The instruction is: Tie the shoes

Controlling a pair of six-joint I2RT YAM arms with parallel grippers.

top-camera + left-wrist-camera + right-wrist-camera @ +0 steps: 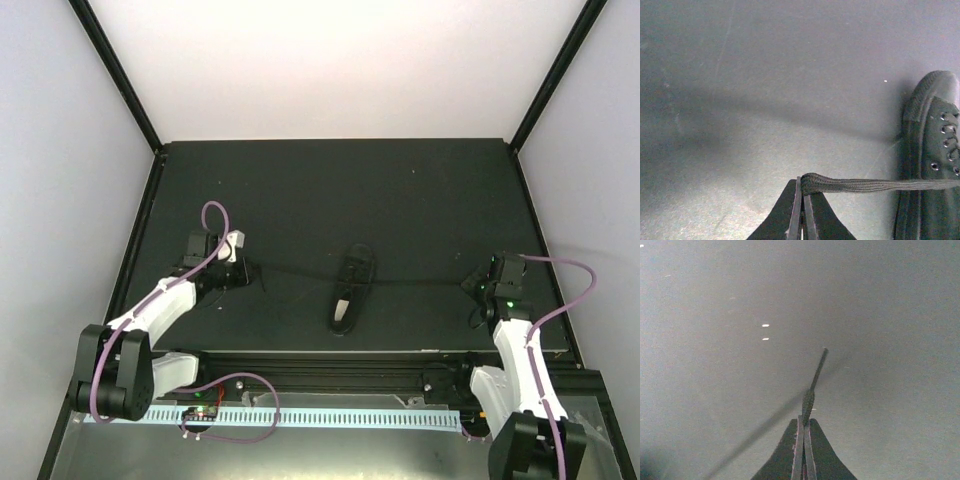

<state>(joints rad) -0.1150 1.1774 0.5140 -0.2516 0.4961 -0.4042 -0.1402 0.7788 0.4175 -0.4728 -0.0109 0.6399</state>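
The black shoe (351,290) lies in the middle of the black table, toe towards the back. Its thin black laces are pulled out taut to both sides. My left gripper (245,268) is far left of the shoe and shut on the left lace (865,185), which runs straight from its tips to the shoe (932,165) at the right edge of the left wrist view. My right gripper (470,284) is far right of the shoe and shut on the right lace's end (812,390), whose stiff tip sticks out past the jaws. The shoe is out of the right wrist view.
The black table (340,190) is bounded by white walls at the back and sides. A metal rail and a pale slotted cable strip (300,415) run along the near edge between the arm bases.
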